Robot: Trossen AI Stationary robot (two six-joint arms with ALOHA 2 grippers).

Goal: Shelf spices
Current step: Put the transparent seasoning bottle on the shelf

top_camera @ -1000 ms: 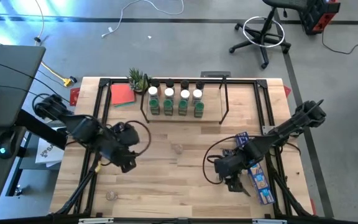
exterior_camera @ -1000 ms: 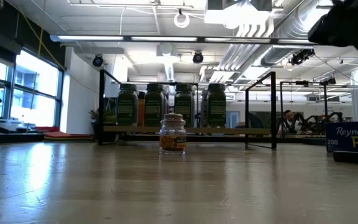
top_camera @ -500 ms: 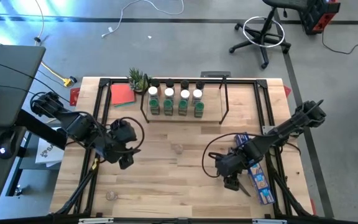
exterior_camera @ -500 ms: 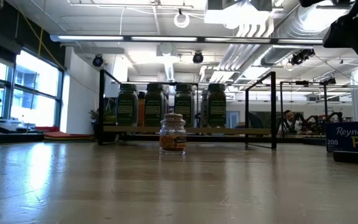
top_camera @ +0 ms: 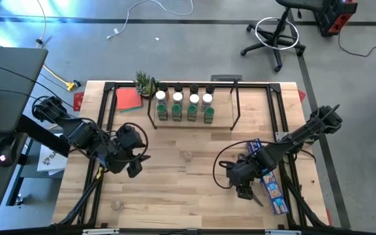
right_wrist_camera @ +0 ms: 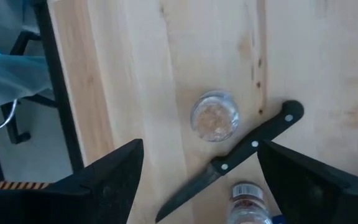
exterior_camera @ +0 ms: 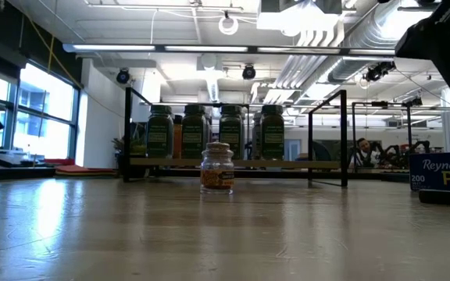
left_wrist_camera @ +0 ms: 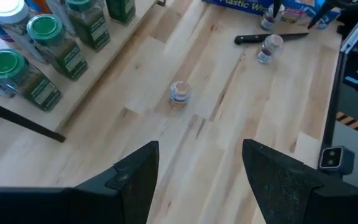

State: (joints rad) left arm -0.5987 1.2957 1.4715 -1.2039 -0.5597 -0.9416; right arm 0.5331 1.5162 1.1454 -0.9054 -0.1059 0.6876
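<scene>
Two spread grippers, left gripper (top_camera: 134, 168) mid-table, right gripper (top_camera: 243, 192) by knife (right_wrist_camera: 232, 160), table (top_camera: 175, 196) edge

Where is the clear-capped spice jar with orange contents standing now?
In the high view, the clear-capped jar stands alone mid-table, in front of the shelf, between both arms.

green-capped jars (top_camera: 183, 113), white-capped jars (top_camera: 184, 98), blue box (top_camera: 268, 177)
</scene>
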